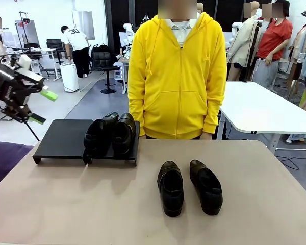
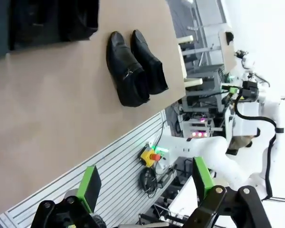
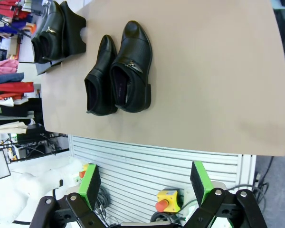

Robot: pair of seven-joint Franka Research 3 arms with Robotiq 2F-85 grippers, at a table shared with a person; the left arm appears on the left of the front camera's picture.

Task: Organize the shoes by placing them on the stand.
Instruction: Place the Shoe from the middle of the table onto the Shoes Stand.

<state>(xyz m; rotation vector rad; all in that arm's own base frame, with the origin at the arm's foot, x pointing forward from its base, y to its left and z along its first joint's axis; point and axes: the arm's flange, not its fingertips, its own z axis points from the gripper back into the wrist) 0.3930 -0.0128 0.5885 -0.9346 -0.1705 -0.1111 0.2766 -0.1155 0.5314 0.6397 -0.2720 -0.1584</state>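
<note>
We find the left gripper [image 1: 44,107] and right gripper [image 3: 145,183] empty, jaws spread wide. Two shoes [image 1: 111,133] sit on the right half of the stand [image 1: 61,137]. The other pair [image 1: 189,188] lies on the bench [image 1: 81,204], nearer and further right.

Two glossy black loafers [image 1: 123,133] stand side by side on the right end of the low matte-black stand [image 1: 61,139], a second pair [image 1: 171,189] apart on the tan table [image 1: 66,204]
</note>
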